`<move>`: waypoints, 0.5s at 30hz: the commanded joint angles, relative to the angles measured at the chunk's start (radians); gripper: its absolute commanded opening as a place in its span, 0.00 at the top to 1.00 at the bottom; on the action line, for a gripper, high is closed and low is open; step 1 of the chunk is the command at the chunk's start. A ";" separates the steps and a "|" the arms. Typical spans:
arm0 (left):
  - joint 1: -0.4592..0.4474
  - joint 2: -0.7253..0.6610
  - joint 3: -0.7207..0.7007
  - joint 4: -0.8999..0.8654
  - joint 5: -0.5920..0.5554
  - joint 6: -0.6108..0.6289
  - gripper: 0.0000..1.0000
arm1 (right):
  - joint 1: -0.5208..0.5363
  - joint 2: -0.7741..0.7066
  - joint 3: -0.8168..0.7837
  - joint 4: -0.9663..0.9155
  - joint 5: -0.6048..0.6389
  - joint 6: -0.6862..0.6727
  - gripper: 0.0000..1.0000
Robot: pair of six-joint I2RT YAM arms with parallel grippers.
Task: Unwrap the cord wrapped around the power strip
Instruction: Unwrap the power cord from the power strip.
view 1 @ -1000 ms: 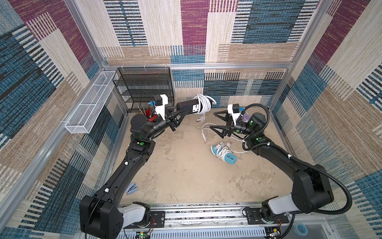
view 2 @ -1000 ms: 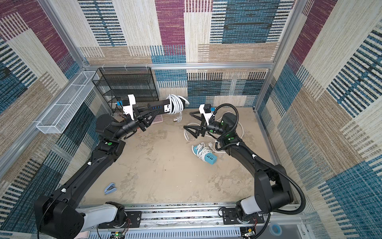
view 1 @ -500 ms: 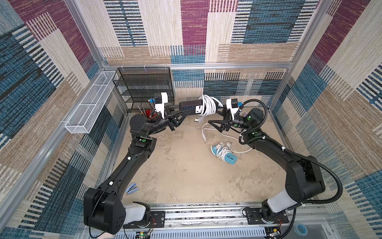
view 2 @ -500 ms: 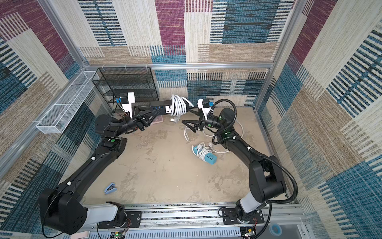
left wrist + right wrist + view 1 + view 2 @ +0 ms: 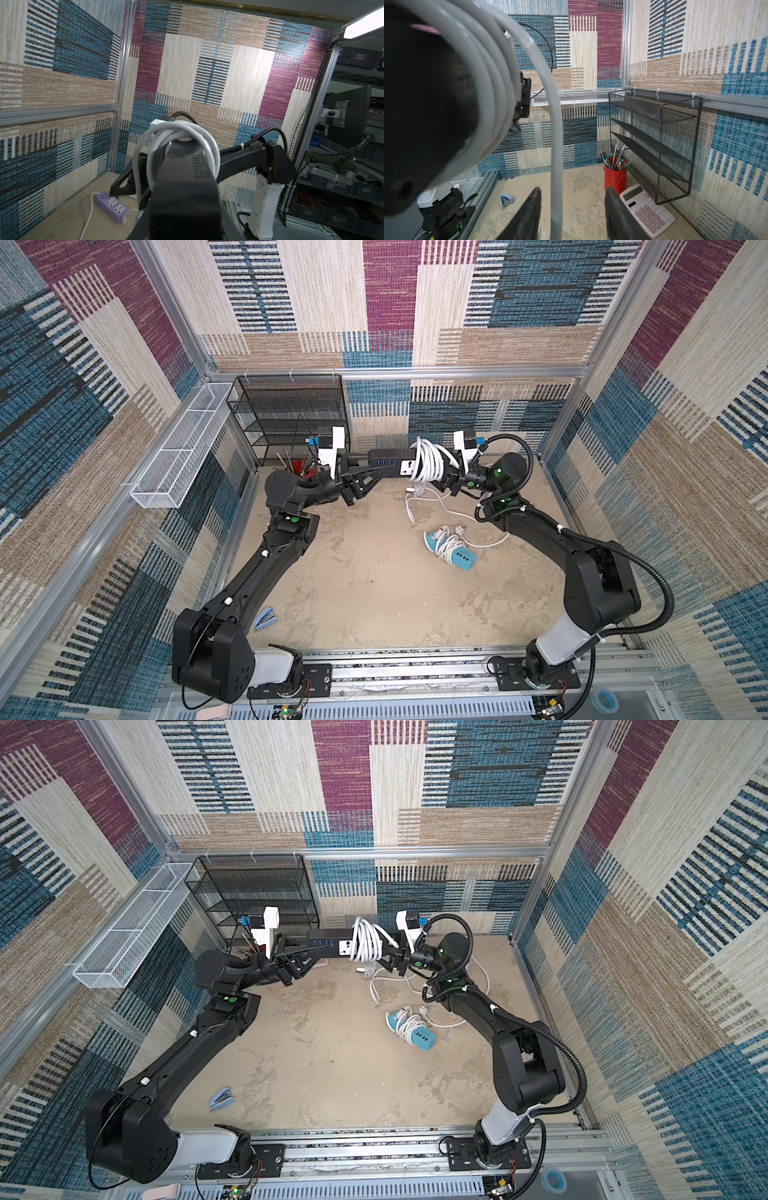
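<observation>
Holding a long black plastic power strip (image 5: 388, 457) aloft, the left pincer (image 5: 365, 477) is clamped tight on the strip's near end, so the bar runs level from it toward the right pincer (image 5: 446, 479). A thick white cord (image 5: 428, 460) is wound in several loops around the far half of the strip, just ahead of the right pincer, as both top views show. The right pincer's jaws stand apart. In the right wrist view one loose strand of that cord hangs down between its two dark fingers (image 5: 532, 209), nearer one finger than the other, and is not pinched.

Below and slightly in front of the right pincer, a light blue power strip (image 5: 455, 551) bundled in its own white cable lies on the sandy beige worktop (image 5: 365, 580). A lilac power strip (image 5: 112, 205) lies on the worktop beyond the right pincer, seen from the left wrist. Behind the left pincer stand a red metal cup of pens (image 5: 615, 176), a white calculator (image 5: 648, 214) and a black wire-mesh shelf rack (image 5: 654, 145).
</observation>
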 commanded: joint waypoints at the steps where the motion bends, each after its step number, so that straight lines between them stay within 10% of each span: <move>1: -0.005 -0.002 0.013 0.092 0.010 -0.021 1.00 | 0.001 0.006 0.010 0.042 -0.012 0.029 0.61; 8: -0.014 0.004 0.015 0.087 0.026 -0.020 1.00 | 0.001 -0.001 0.011 0.025 -0.001 0.019 1.00; 15: -0.015 -0.003 0.016 0.024 0.033 0.032 1.00 | -0.020 -0.051 0.052 -0.125 0.040 -0.090 1.00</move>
